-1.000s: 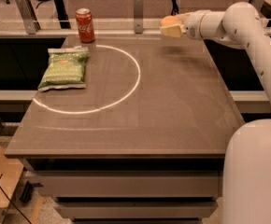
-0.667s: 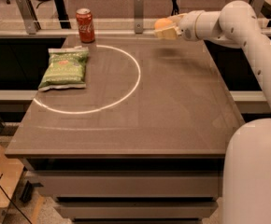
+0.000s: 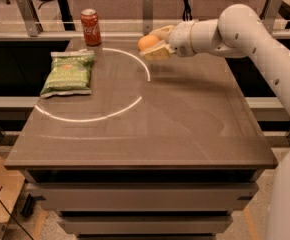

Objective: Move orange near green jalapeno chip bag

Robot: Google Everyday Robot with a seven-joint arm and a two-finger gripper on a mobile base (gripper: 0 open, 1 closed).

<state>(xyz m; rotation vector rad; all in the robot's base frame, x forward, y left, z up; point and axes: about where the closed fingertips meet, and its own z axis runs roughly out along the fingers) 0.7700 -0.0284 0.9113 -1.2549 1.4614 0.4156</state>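
Observation:
The orange [image 3: 146, 42] is a small round fruit held between the fingers of my gripper [image 3: 152, 45], which is shut on it and carries it above the far middle of the table. The green jalapeno chip bag [image 3: 68, 73] lies flat on the table's left side, well to the left of the gripper. My white arm [image 3: 245, 31] reaches in from the right.
A red soda can [image 3: 90, 27] stands upright at the table's far edge, behind the chip bag. A white circle of light is reflected on the brown tabletop [image 3: 185, 124]. Rails and dark shelving run behind the table.
My gripper has moved left with the orange in it, from the far right part of the table towards its far middle. The bag and can have not moved.

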